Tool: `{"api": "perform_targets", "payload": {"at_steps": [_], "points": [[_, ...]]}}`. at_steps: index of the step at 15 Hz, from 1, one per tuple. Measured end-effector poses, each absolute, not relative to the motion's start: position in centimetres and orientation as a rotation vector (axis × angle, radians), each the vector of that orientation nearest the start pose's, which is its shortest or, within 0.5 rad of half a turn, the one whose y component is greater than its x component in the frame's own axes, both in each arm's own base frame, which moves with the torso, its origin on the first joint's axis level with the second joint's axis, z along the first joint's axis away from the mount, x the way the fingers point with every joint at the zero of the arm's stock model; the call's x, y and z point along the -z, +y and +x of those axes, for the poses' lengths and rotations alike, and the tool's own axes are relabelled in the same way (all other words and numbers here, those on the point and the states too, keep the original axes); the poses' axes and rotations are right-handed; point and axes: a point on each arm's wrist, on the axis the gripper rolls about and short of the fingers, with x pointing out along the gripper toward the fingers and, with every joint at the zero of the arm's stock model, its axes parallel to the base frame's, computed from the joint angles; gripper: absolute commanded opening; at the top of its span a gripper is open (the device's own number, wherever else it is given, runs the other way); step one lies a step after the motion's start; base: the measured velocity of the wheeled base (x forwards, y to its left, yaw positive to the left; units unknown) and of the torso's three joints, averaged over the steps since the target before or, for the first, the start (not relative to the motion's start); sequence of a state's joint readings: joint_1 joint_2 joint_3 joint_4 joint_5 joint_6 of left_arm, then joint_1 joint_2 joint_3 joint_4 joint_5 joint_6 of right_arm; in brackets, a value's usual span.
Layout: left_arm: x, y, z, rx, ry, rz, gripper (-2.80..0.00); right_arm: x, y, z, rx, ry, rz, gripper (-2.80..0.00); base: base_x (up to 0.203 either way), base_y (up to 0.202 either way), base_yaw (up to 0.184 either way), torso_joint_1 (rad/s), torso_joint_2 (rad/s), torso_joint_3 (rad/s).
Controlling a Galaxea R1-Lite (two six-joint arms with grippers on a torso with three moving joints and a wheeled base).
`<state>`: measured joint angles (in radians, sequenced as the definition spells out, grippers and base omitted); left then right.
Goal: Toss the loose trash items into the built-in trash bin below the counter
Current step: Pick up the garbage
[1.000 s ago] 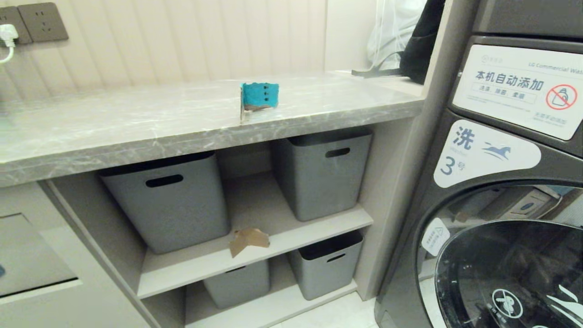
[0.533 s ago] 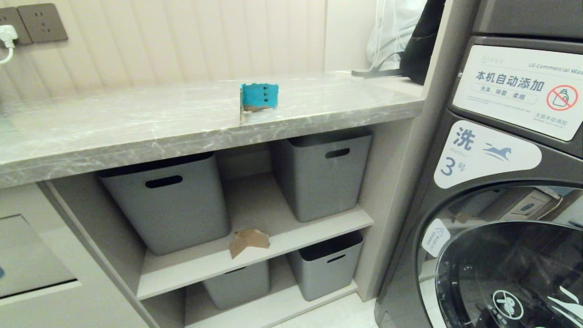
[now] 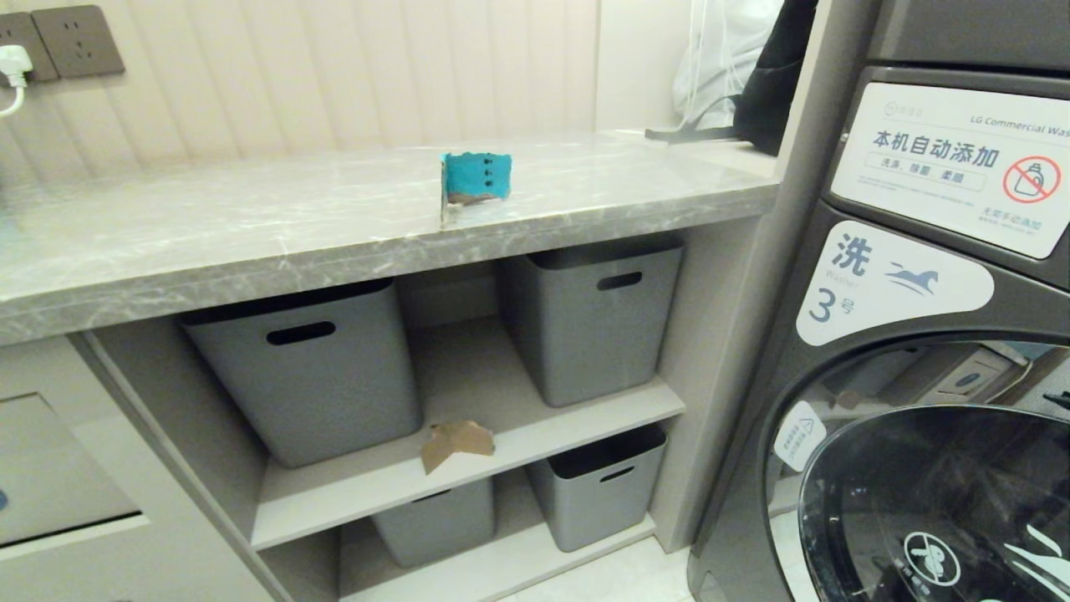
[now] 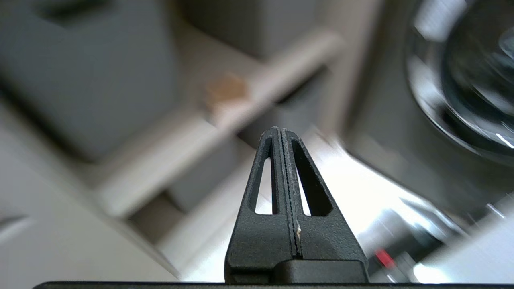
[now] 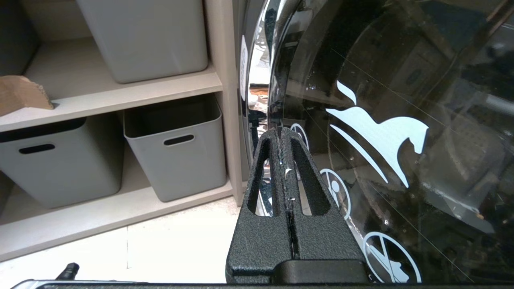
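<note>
A teal-faced cardboard scrap [image 3: 476,185] stands upright on the marble table [image 3: 251,234], a brown scrap [image 3: 456,441] lying on the shelf [image 3: 501,435] below; both grippers' fingers [image 4: 281,168] [image 5: 281,168] pressed together, empty.

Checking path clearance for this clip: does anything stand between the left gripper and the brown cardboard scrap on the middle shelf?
Nothing visible does. The left gripper, shut and empty, points across open space toward the brown torn cardboard scrap, which lies at the beige shelf's front edge, between two grey plastic baskets but apart from both.

two cardboard scraps [image 3: 476,178] show, one teal and one brown [image 3: 456,441], with four grey baskets [image 3: 305,368] and one washing machine [image 3: 919,334].
</note>
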<state>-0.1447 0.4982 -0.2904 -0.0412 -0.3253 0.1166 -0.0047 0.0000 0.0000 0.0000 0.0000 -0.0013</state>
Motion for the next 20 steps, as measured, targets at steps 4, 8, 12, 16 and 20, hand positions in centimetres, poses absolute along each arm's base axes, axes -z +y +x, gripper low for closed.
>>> {"api": "perform_targets", "payload": {"at_steps": [4, 8, 12, 16, 20], "points": [[-16.0, -2.3, 6.7, 0.579, 0.276, 0.097, -2.8, -7.5, 0.0, -2.3, 0.005, 0.0, -0.001, -2.8, 0.0, 0.0, 0.0, 0.0, 0.0, 0.0], [-15.0, -3.9, 11.7, 0.609, 0.293, 0.111, -2.8, -7.5, 0.0, -2.3, 0.005, 0.0, -0.001, -2.8, 0.0, 0.0, 0.0, 0.0, 0.0, 0.0], [-12.2, -4.9, 15.0, 0.611, 0.416, 0.117, -2.8, -7.5, 0.0, -2.3, 0.005, 0.0, -0.001, -2.8, 0.0, 0.0, 0.0, 0.0, 0.0, 0.0], [-9.9, -5.9, 17.7, 0.606, 0.518, 0.129, 0.0, -7.5, 0.0, -2.3, 0.005, 0.0, -0.001, -2.8, 0.0, 0.0, 0.0, 0.0, 0.0, 0.0], [-8.2, -7.5, 20.7, 0.553, 0.529, 0.165, 0.0, -7.5, 0.0, -2.3, 0.005, 0.0, -0.001, -2.8, 0.0, 0.0, 0.0, 0.0, 0.0, 0.0]]}}
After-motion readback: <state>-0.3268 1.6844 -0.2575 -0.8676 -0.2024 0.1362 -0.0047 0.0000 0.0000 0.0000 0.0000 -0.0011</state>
